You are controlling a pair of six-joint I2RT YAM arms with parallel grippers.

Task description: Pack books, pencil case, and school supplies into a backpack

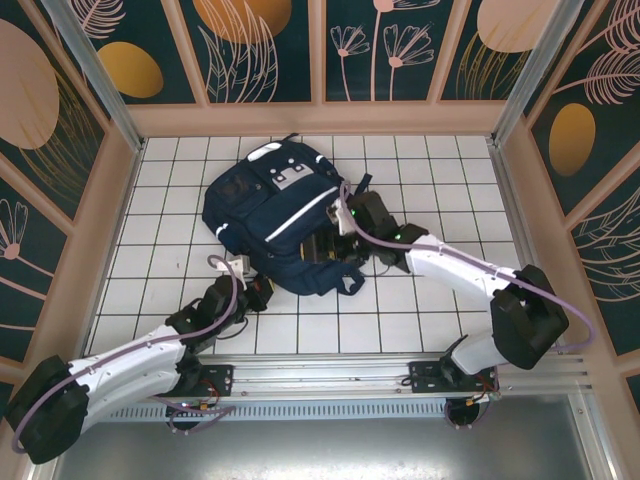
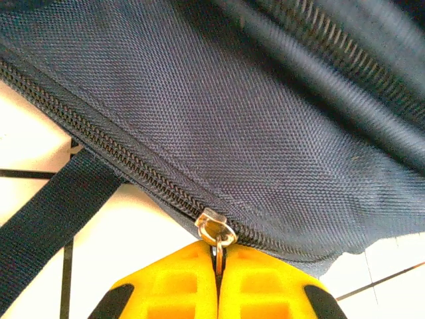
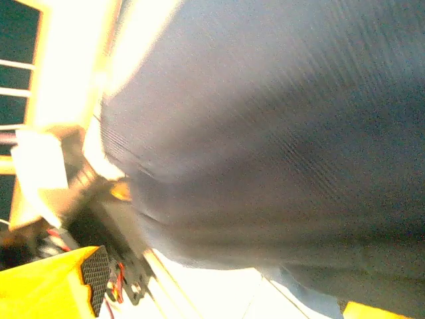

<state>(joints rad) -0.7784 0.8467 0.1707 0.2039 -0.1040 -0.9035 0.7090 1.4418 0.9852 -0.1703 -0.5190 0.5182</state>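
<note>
Robot test cell, white gridded table [image 1: 180, 180], floral wall panels [image 1: 262, 50], aluminium frame rails [image 1: 330, 376]

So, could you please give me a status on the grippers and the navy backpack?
Left gripper shut on metal zipper pull of large navy fabric backpack. Right gripper open beside it. Zip path unobstructed.
</note>
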